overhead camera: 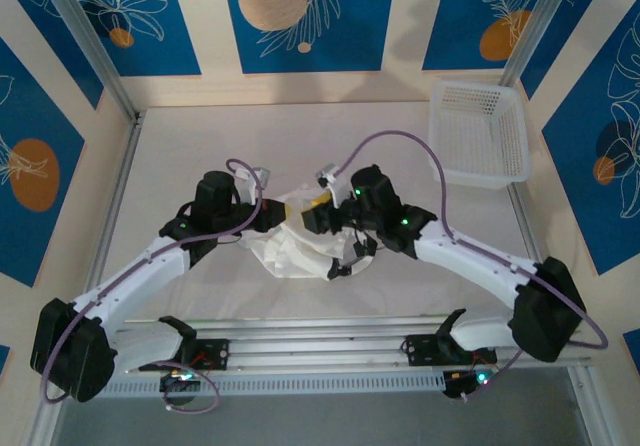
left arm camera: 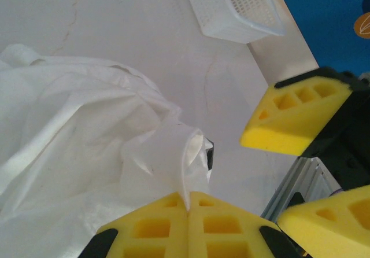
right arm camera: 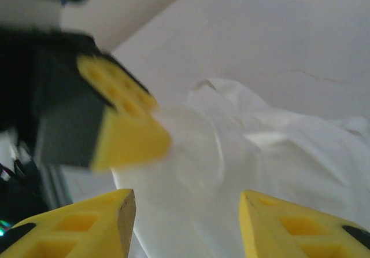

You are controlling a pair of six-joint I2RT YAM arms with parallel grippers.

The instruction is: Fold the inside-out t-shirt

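Observation:
The white t-shirt [overhead camera: 296,249] lies crumpled in a heap on the table between the two arms. My left gripper [left arm camera: 189,200] is shut on a raised fold of the t-shirt [left arm camera: 81,154], and the thin fabric runs up out of the closed yellow pads. A small dark mark [left arm camera: 209,154] shows at the edge of that fold. In the top view the left gripper [overhead camera: 286,209] sits at the heap's upper edge. My right gripper [right arm camera: 185,220] faces it, open above the t-shirt [right arm camera: 260,154]; its fingers [left arm camera: 292,119] are apart. The left gripper's yellow fingers [right arm camera: 124,131] look blurred there.
A white plastic lattice basket [overhead camera: 480,131] stands at the back right of the table [overhead camera: 200,146]. Metal rails [overhead camera: 320,331] run along the near edge by the arm bases. Blue patterned panels wall in the table.

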